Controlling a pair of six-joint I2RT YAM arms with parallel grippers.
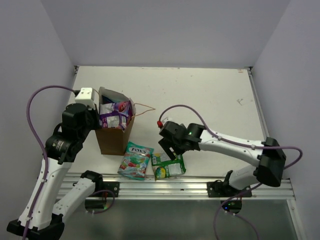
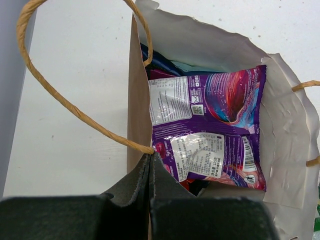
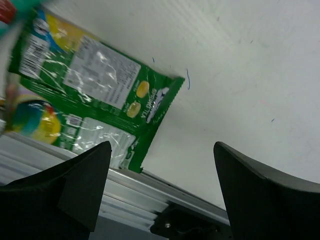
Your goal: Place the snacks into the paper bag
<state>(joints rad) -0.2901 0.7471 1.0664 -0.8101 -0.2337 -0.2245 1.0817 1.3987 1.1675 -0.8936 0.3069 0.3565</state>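
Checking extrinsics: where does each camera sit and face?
Top external: above and behind, facing down at the table; both arms show.
Left wrist: on left gripper, looking down into the paper bag; its shut fingers pinch the rim.
Right wrist: on right gripper, angled down at the green packet; open fingers show.
Shared: top and left wrist both see the purple packets in the bag.

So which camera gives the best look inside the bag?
Left wrist: it looks straight down into the open bag, purple packets on top, labels visible. The top view shows the whole bag, but small, with only a purple patch at its mouth. The right wrist view misses it entirely.
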